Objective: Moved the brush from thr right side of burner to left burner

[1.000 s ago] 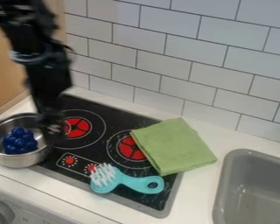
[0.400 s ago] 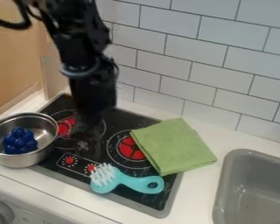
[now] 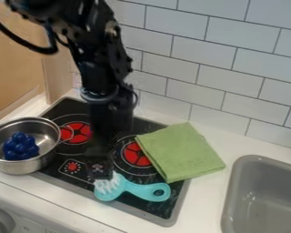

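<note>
Claw [image 3: 99, 172] is low over the front of the black cooktop [image 3: 149, 207], hanging down from the black arm [image 3: 105, 86]. Can't tell if it's apart or together: its lower end is dark and blurred against the black surface. That end sits right at the bristle end of the brush [image 3: 153, 192], at the upper left of the white bristles [image 3: 111, 185], overlapping them slightly in this view. Contact with the bristles: can't tell. Brush is on the cooktop, in front of the right burner [image 3: 136, 154], bristle head toward the left, teal handle toward the right, hole near the handle's end. The arm crosses between the left burner [image 3: 78, 133] and the right one, covering part of the cooktop behind the claw. Green cloth [image 3: 181, 152] lies over the cooktop's right edge, partly covering the right burner, one corner close to the brush handle. Steel pot [image 3: 22, 168] is at the cooktop's left side, well apart from the brush, with a cluster of blue balls [image 3: 20, 146] inside. Grey sink [image 3: 233, 191] is set in the white counter at far right.
</note>
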`<state>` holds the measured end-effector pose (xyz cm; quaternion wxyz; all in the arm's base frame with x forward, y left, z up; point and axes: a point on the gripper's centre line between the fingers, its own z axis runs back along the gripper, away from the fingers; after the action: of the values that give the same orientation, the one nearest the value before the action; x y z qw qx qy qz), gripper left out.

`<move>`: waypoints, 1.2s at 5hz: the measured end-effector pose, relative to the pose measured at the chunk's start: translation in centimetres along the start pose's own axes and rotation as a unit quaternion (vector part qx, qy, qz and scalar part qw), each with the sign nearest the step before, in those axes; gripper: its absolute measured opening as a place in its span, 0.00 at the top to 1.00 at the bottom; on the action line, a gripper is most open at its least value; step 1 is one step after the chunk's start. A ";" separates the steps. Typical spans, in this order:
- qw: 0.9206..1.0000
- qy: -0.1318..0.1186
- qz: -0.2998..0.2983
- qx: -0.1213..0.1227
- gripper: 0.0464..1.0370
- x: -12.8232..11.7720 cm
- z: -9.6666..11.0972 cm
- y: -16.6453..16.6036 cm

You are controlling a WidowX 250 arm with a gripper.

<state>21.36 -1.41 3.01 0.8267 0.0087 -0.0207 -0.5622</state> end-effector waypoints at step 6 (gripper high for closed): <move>0.999 0.038 -0.030 -0.012 0.32 1.0 -2.7 -1.8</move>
<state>20.15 -3.07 0.26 0.8095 0.0205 0.0179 -0.5865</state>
